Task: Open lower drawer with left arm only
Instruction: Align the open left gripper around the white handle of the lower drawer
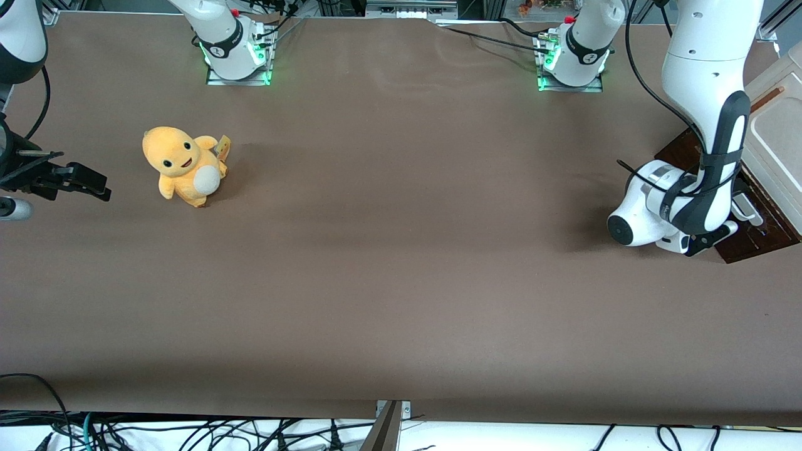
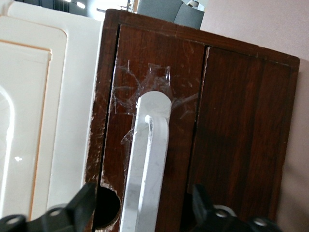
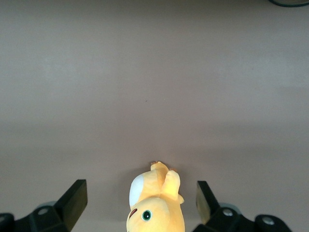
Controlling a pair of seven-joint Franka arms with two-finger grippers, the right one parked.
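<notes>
The lower drawer (image 2: 159, 72) has a dark brown wooden front with a white bar handle (image 2: 147, 159). It belongs to a small cabinet with a cream top (image 2: 63, 96), which stands at the working arm's end of the table (image 1: 767, 228). A second dark brown panel (image 2: 241, 135) lies between this front and the table. My left gripper (image 2: 144, 193) is open in front of the drawer. The handle stands between its two black fingers (image 2: 82, 205), with a gap on each side. In the front view the gripper (image 1: 714, 240) sits low against the brown front, and the arm hides most of the handle (image 1: 747, 210).
A yellow plush toy (image 1: 185, 166) sits on the brown table (image 1: 401, 263) toward the parked arm's end. A round hole (image 2: 108, 208) is cut in the brown front beside the handle. Clear tape marks (image 2: 145, 82) surround the handle's end.
</notes>
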